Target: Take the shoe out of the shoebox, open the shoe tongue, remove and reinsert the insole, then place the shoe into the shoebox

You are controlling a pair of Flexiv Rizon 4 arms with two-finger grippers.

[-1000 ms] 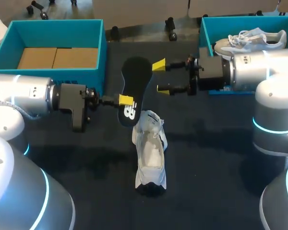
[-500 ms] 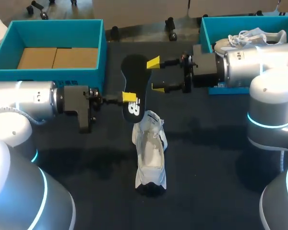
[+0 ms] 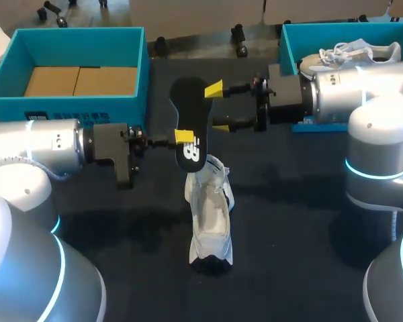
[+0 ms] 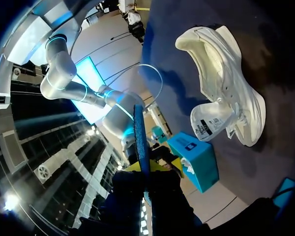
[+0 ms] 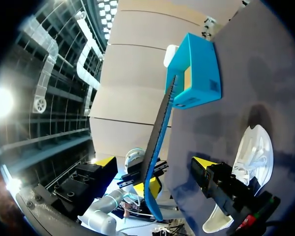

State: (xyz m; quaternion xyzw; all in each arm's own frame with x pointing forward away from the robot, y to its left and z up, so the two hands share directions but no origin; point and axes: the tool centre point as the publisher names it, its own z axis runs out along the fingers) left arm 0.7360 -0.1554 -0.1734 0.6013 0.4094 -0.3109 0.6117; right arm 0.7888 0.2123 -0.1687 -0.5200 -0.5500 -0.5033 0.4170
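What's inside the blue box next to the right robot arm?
A white shoe with loose laces lies inside the box. The right arm covers the box's near part and some of the shoe, so anything else in there is hidden.

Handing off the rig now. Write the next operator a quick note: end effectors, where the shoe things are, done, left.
Left end effector: shut on the black foam insole, held off the dark table.
Right end effector: open, fingers either side of the insole, not gripping.
White lace-up sneaker: lying on the table, insole out.
Teal shoebox at far left: no shoe inside.
Teal shoebox at far right: holds another white sneaker.
Done: shoe out, insole removed. Left: reinsert insole, box the shoe.
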